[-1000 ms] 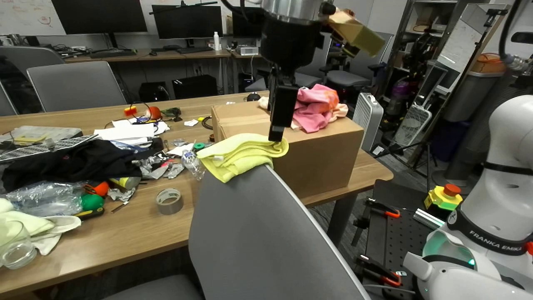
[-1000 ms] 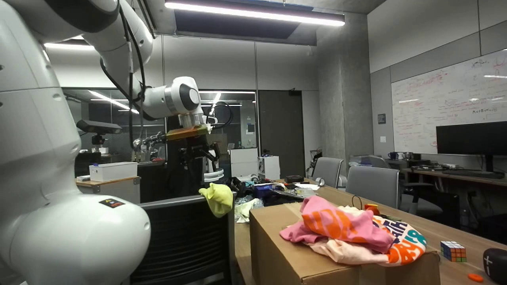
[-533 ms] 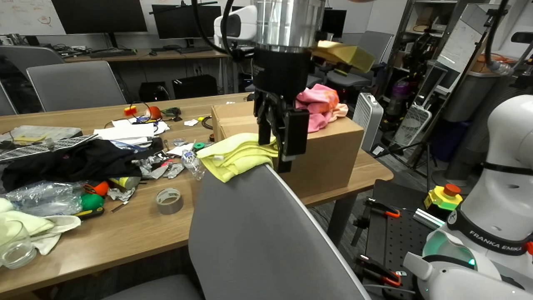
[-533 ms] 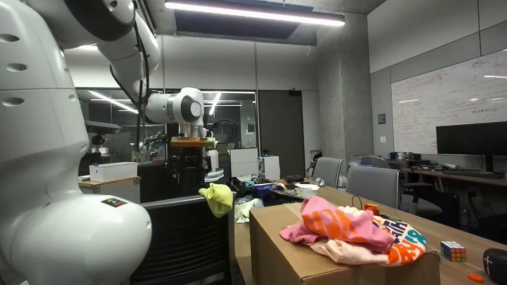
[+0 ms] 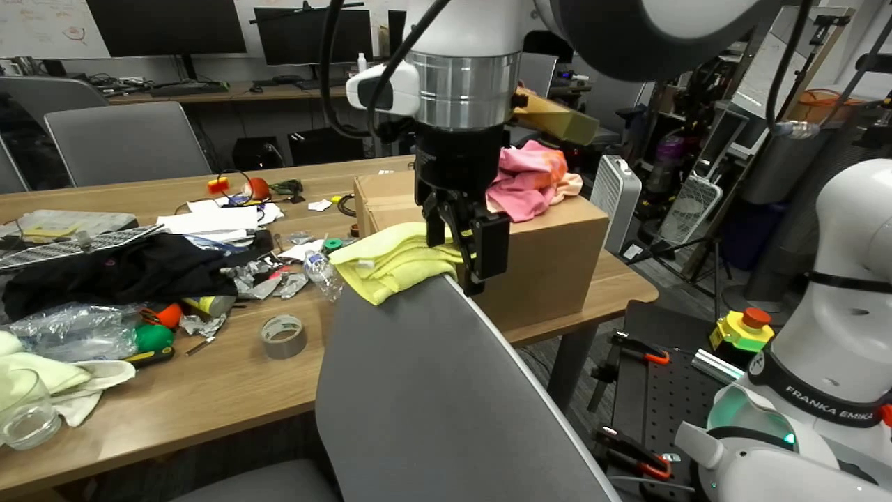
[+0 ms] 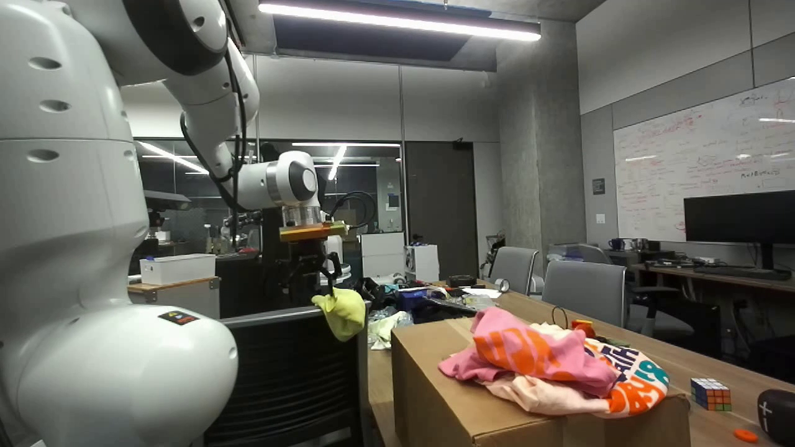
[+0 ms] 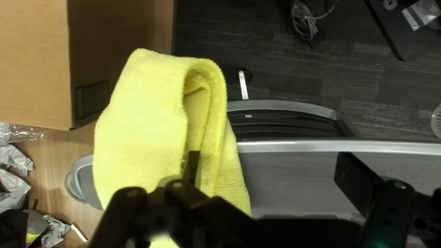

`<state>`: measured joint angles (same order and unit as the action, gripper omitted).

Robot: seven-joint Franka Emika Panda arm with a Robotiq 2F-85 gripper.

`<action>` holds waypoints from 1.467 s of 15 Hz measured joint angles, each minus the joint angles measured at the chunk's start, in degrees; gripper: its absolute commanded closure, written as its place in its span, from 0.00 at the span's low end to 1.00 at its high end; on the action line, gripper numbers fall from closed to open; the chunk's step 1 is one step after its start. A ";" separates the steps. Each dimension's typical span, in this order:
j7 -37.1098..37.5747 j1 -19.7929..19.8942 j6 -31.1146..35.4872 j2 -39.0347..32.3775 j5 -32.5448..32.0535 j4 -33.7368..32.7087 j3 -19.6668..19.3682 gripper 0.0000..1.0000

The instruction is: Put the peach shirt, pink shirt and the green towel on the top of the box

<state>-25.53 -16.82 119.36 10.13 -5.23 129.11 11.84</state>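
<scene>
Pink shirt with orange letters [image 6: 528, 357] and pale peach shirt [image 6: 540, 393] are on the brown cardboard box [image 6: 430, 349]. Only the fuzzy yellow-green towel [image 7: 144, 117] is left, hanging over the grey chair back [image 5: 425, 380]. The black gripper [image 7: 270, 168] is wide, holding nothing.

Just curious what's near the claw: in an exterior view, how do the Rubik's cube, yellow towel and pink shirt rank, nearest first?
1. Yellow towel: on the chair.
2. Pink shirt: on the cardboard box.
3. Rubik's cube: on the table, further right.
</scene>
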 measured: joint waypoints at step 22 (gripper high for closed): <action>13.02 2.55 4.47 -3.40 -27.92 -0.79 1.88 0.25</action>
<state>-12.51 -14.27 123.83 6.73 -33.15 128.33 13.71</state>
